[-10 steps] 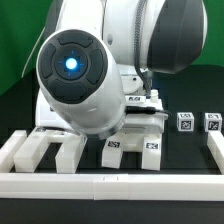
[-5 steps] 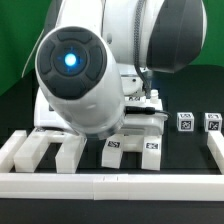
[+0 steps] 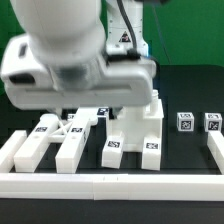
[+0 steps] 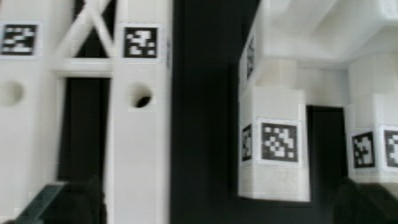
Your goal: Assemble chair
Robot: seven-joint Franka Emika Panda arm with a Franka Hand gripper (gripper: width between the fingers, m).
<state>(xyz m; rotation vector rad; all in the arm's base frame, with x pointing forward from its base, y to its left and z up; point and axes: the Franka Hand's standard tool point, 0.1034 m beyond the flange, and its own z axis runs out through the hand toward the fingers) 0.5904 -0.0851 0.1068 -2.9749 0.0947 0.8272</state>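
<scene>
The chair is in loose white pieces with square tags. A ladder-like frame piece [image 3: 52, 140] lies at the exterior view's left. A chunky upright block [image 3: 137, 122] stands at the middle. Two legs with tags [image 3: 130, 150] are at the front of it. Two small tagged cubes [image 3: 183, 122] sit at the right. My arm's hand [image 3: 80, 80] hangs low over the frame piece and the block. In the wrist view my gripper [image 4: 214, 208] is open and empty. Below it are the frame piece [image 4: 139, 110] and the tagged block [image 4: 276, 135]. The fingertips are hidden in the exterior view.
A long white border bar [image 3: 110, 185] runs along the front, and another [image 3: 215, 150] stands at the exterior view's right. The big arm body [image 3: 60, 30] hides the back left of the black table.
The arm has swung round and up. Its round joint no longer faces the camera, and the hand now sits low over the left pieces. The frame piece shows more. The parts have not moved.
</scene>
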